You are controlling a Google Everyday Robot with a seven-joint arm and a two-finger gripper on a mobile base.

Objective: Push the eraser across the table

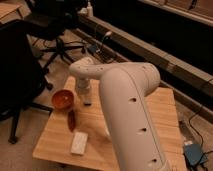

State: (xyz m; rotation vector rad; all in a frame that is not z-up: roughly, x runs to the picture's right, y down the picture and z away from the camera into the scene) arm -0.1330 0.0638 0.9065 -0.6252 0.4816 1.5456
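Note:
The light-wood table (155,107) fills the middle of the camera view. My white arm reaches from the lower right over the table and bends down at its far left part. The gripper (83,95) hangs there, low over the tabletop, just right of the orange bowl. A small dark grey block, the eraser (87,103), lies on the table right below and slightly in front of the gripper. I cannot tell whether the two touch.
An orange bowl (63,99) stands at the table's left edge. A dark red oval thing (72,120) lies in front of it, and a pale beige block (79,143) near the front left corner. Black office chairs (55,30) stand left and behind; cables and a ledge run along the back.

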